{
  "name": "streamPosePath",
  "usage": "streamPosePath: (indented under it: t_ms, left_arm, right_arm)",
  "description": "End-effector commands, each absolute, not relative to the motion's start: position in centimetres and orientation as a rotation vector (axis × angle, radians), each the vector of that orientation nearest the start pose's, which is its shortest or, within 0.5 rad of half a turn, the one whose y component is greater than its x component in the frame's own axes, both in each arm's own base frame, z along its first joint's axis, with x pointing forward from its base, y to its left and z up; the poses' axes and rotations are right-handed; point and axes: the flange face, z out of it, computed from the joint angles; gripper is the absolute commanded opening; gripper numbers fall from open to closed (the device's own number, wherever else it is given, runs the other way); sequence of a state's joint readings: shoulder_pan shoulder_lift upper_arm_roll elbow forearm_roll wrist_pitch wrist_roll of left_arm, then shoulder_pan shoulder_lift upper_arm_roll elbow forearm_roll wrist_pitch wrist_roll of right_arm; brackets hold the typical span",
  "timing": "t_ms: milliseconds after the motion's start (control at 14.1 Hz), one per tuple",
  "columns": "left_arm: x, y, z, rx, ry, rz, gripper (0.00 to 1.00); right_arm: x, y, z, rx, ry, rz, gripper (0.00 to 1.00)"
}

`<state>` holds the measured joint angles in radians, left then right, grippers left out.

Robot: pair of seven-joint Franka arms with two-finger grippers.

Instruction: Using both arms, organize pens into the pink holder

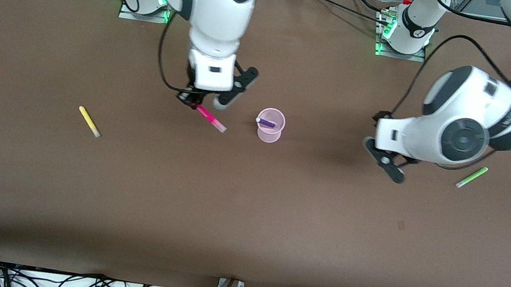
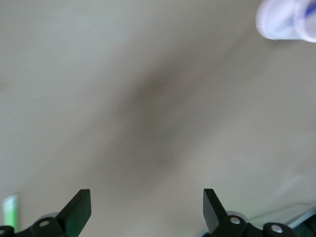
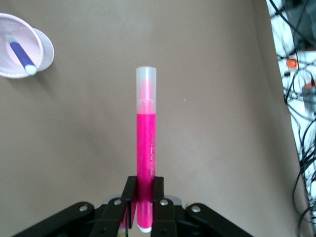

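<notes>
My right gripper [image 1: 189,99] is shut on the magenta-pink pen [image 1: 211,118] and holds it slanted above the table, beside the pink holder [image 1: 270,125]. In the right wrist view the pen [image 3: 146,143] sticks out from between the fingers of the right gripper [image 3: 144,197]. The dark purple pen [image 1: 266,123] stands in the holder, also seen in the right wrist view [image 3: 20,54]. The yellow pen [image 1: 89,121] lies toward the right arm's end. The light green pen [image 1: 471,177] lies toward the left arm's end. My left gripper [image 1: 381,116] is open and empty [image 2: 146,205] over bare table between holder and green pen.
The brown table [image 1: 245,221] is bare nearer the front camera. Cables [image 1: 69,282] and a post lie along the edge nearest the front camera. Both arm bases [image 1: 145,5] stand along the edge farthest from that camera.
</notes>
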<state>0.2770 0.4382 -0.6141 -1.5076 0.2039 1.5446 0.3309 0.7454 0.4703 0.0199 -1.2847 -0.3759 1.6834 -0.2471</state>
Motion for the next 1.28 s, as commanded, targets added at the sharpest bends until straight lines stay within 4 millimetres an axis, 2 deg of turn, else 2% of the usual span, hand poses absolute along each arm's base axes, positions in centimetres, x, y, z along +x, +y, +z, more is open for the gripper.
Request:
streamPosePath:
  t_ms: [0,71,213,284,356,427,498,569,711,853,924,1067,1138,1209]
  left_arm:
    - [63.6,-10.3,47.2,-2.944,0.919,0.384,1.0]
    - [64.2,-9.5,48.5,-2.939,0.895,0.339,1.0]
    - [65.1,-5.0,51.9,-2.985,0.778,0.243,1.0]
    - [65.1,-3.8,54.2,-2.993,0.739,0.178,1.0]
    - [65.0,-3.1,55.4,-2.997,0.719,0.148,1.0]
    - [64.3,-2.1,56.7,-2.999,0.689,0.156,1.0]
    - [63.6,-1.9,57.9,-2.99,0.673,0.16,1.0]
    - [63.0,-1.7,59.0,-2.983,0.654,0.151,1.0]
    - [61.8,-0.4,60.9,-2.996,0.563,0.107,1.0]
    - [60.7,1.9,60.9,-3.106,0.351,0.116,1.0]
    - [60.2,3.3,61.0,-3.108,0.265,0.063,1.0]
    - [58.3,3.6,60.3,-3.09,0.193,-0.018,1.0]
    - [57.4,4.3,59.9,-3.114,0.14,-0.039,1.0]
    - [56.5,4.2,59.4,-3.123,0.113,-0.053,1.0]
  right_arm:
    - [51.2,49.7,45.3,-3.03,-1.941,-0.088,0.0]
    - [50.4,50.9,44.2,-3.019,-1.991,-0.08,0.0]
    - [49.0,52.4,42.9,-3.009,-2.081,-0.067,0.0]
    - [47.9,53.5,42.1,-2.995,-2.146,-0.058,0.0]
    - [46.8,54.4,41.4,-2.991,-2.205,-0.037,0.0]
    - [45.4,55.2,40.1,-2.996,-2.25,0.033,0.0]
    - [44.5,55.7,38.7,-2.997,-2.285,0.085,0.0]
    - [43.8,56.3,37.7,-2.997,-2.322,0.096,0.0]
    - [43.4,56.8,35.2,-3.07,-2.278,0.099,0.0]
    - [42.8,57.4,33.8,-3.117,-2.246,0.083,0.0]
    - [41.9,58.0,33.1,-3.166,-2.199,0.043,0.0]
    - [41.3,58.5,31.6,-3.24,-2.116,-0.002,0.0]
    - [41.1,58.7,31.2,-3.239,-2.127,0.005,0.0]
    - [40.4,59.1,30.9,-3.23,-2.153,0.003,0.0]
